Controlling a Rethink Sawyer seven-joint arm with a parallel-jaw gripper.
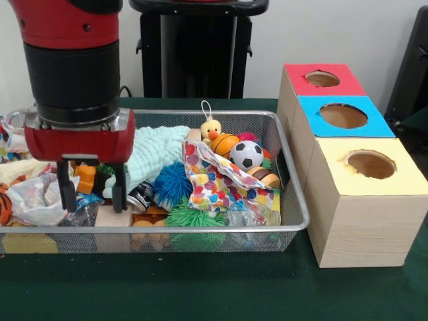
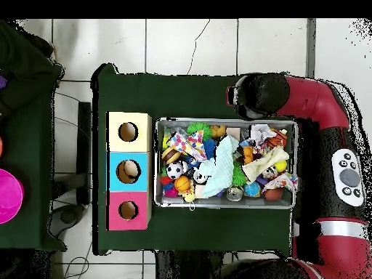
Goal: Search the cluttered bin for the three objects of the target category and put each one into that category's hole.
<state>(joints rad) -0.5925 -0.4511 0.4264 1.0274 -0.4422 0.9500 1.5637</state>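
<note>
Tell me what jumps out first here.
The red arm's gripper hangs open over the left end of the wire bin, which is crammed with toys: a soccer ball, a duck, a blue spiky ball. Right of the bin stand three boxes with holes, topped red, blue and yellow.

1. We see even, bright indoor light in both views, with no harsh glare.
2. In the front view, soft shadows lie under the wire bin [image 1: 294, 200] and beside the wooden box [image 1: 354, 221].
3. The red arm [image 1: 70, 60], nearest the front camera, looks slightly soft.
4. From overhead, the green table [image 2: 196, 94] reads dark.
</note>
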